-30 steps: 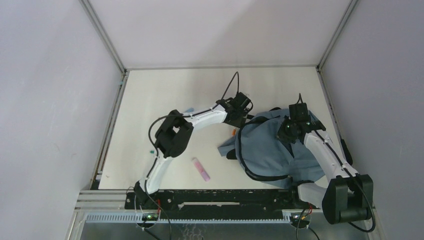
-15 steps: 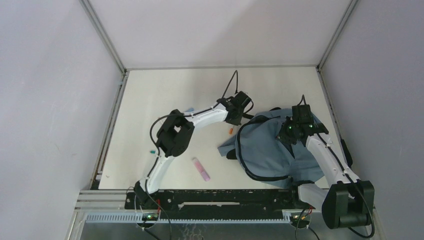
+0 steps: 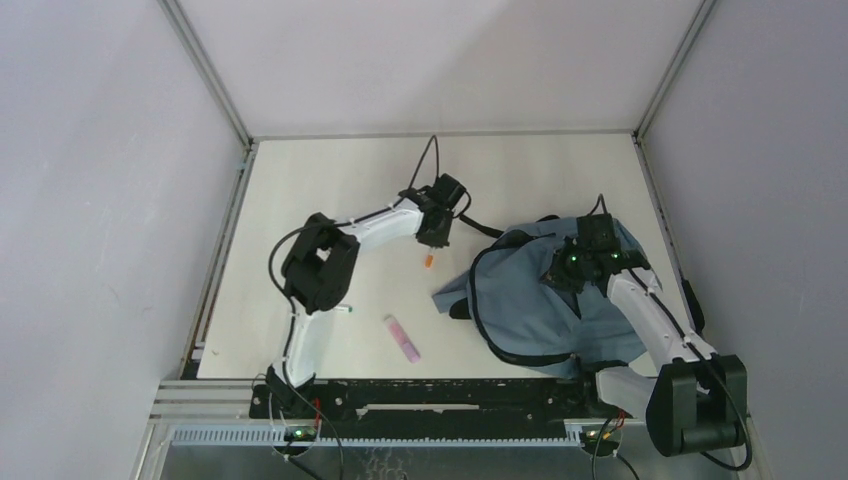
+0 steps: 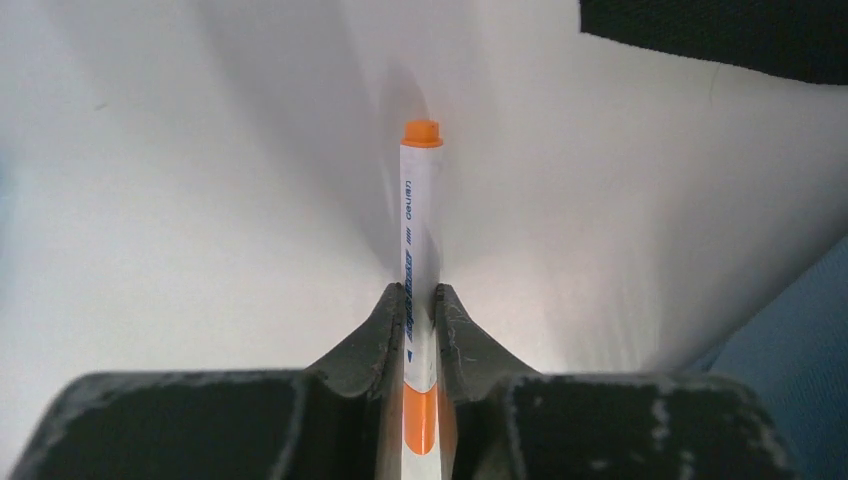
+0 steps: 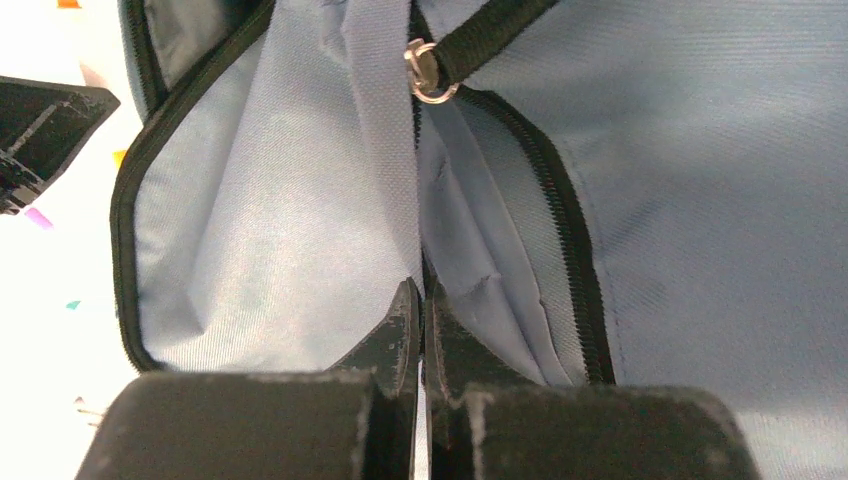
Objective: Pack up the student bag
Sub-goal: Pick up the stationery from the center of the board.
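Note:
The student bag (image 3: 540,300), dusty blue with black zip lines, lies at the right of the table with its mouth held up. My right gripper (image 3: 566,268) is shut on a fold of its fabric by the zip; in the right wrist view the fingertips (image 5: 405,310) pinch that blue cloth (image 5: 300,220) with no gap. My left gripper (image 3: 436,226) hangs left of the bag, shut on a white marker (image 4: 420,220) with an orange cap. The marker sticks straight out past the jaws, and its orange end (image 3: 428,260) shows from above.
A pink pen-like item (image 3: 402,338) lies near the front of the table, and a small green piece (image 3: 347,309) sits beside the left arm. A black strap (image 4: 720,30) and a blue corner of the bag (image 4: 790,340) edge the left wrist view.
My left gripper closed on the orange-capped marker and carried it left, away from the bag. The right gripper shifted slightly left, still holding the bag's fabric.

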